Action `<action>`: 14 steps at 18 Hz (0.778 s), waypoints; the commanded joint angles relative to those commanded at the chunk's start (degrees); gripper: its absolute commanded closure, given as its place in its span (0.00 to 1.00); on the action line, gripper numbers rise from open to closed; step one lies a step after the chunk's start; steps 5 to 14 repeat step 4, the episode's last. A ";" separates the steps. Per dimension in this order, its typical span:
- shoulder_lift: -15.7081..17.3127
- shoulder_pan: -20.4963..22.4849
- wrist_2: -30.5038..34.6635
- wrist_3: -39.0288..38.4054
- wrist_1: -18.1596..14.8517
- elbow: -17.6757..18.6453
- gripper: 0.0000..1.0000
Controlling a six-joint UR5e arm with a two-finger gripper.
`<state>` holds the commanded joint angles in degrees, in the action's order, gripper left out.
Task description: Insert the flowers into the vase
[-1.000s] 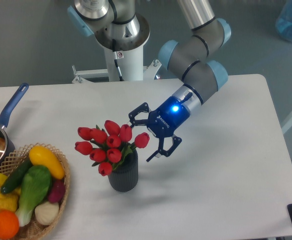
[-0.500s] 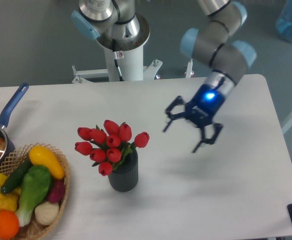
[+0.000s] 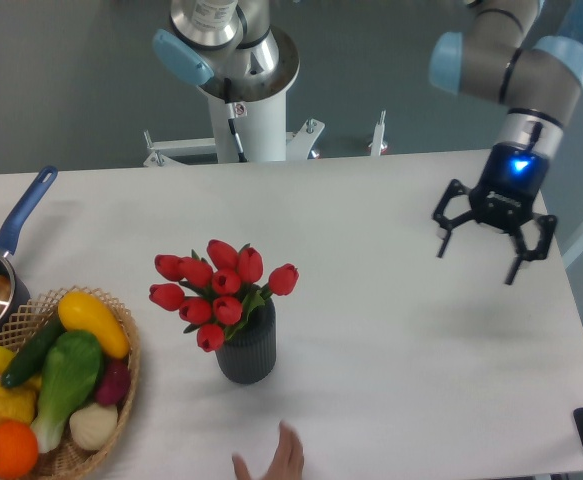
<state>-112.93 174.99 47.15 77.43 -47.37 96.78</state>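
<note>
A bunch of red tulips, the flowers [image 3: 219,288], stands with its stems inside the dark grey ribbed vase [image 3: 248,352] near the middle of the table. The buds spread wider than the vase mouth and lean to the left. My gripper [image 3: 478,265] hangs open over the right side of the table, far from the vase, with nothing between its fingers.
A wicker basket [image 3: 118,390] of colourful vegetables sits at the front left. A blue-handled saucepan [image 3: 17,226] lies at the left edge. A person's hand [image 3: 275,460] reaches in at the front edge, below the vase. The robot base [image 3: 239,90] stands behind the table.
My gripper has moved away from the flowers to the right and back, staying open. The flowers remain in the vase. A hand has appeared at the front edge.
</note>
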 joint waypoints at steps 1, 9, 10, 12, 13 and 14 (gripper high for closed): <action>-0.79 0.00 4.40 0.00 0.00 -1.31 0.00; -2.11 -0.79 13.56 0.00 0.09 -1.85 0.00; -2.11 -0.79 13.56 0.00 0.09 -1.85 0.00; -2.11 -0.79 13.56 0.00 0.09 -1.85 0.00; -2.11 -0.79 13.56 0.00 0.09 -1.85 0.00; -2.11 -0.79 13.56 0.00 0.09 -1.85 0.00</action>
